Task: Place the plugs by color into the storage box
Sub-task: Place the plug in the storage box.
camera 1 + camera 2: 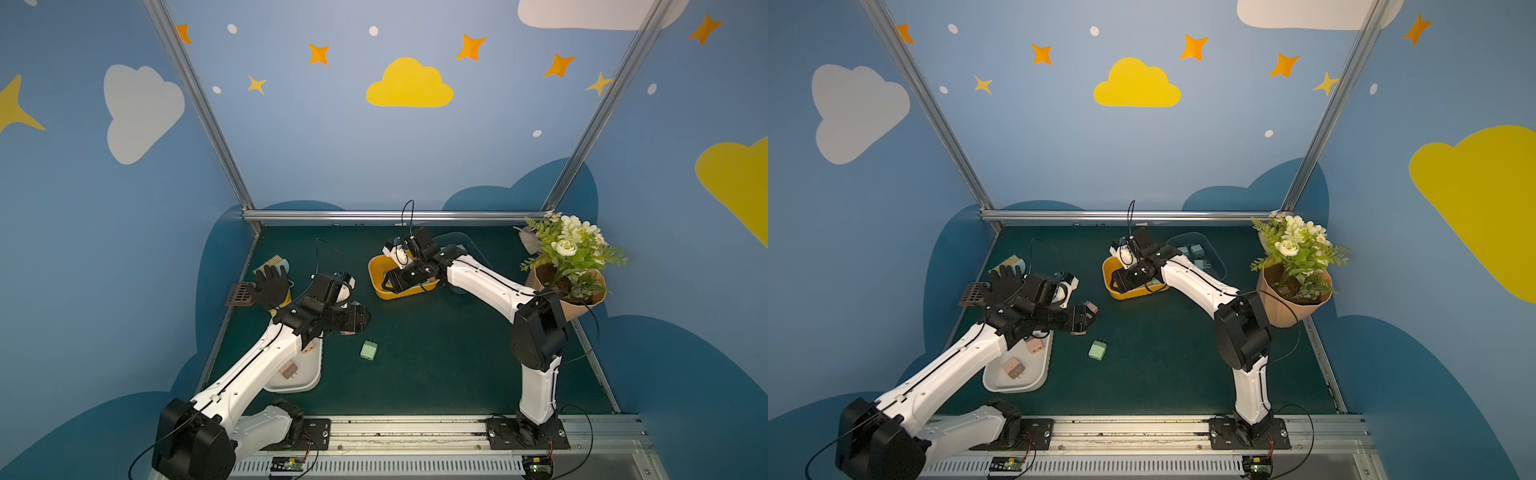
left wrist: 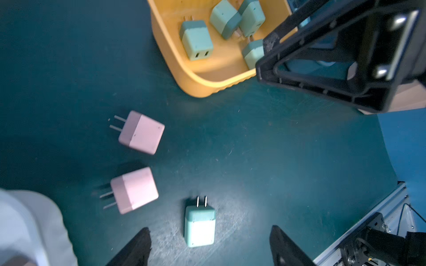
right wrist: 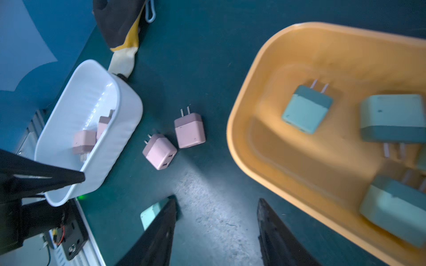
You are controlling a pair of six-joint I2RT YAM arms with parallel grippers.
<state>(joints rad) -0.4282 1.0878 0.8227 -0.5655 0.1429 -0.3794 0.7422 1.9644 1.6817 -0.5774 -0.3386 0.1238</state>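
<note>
Left gripper hangs with its jaws spread wide and empty, low over the dark green mat. The right gripper has its jaws partway apart, also empty, at the edge of the yellow bin.

I read this as a sorting run close to done, with a fresh pick being lined up. Light green plugs lie in the yellow bin. Pink ones lie in the white bin under the left arm. Teal plugs show in a dark clear bin behind the right arm.

Three lie loose on the mat: a pink plug, a second pink plug just beside it, and one green plug near them. That green one sits between the left fingertips in the left wrist view.

Next I'd bring the jaws to the loose pink ones, square to their flat sides and clear of the prongs.

The left arm reaches forward with its wrist pitched down. The right arm folds at a raised elbow and reaches inward to the yellow bin.
</note>
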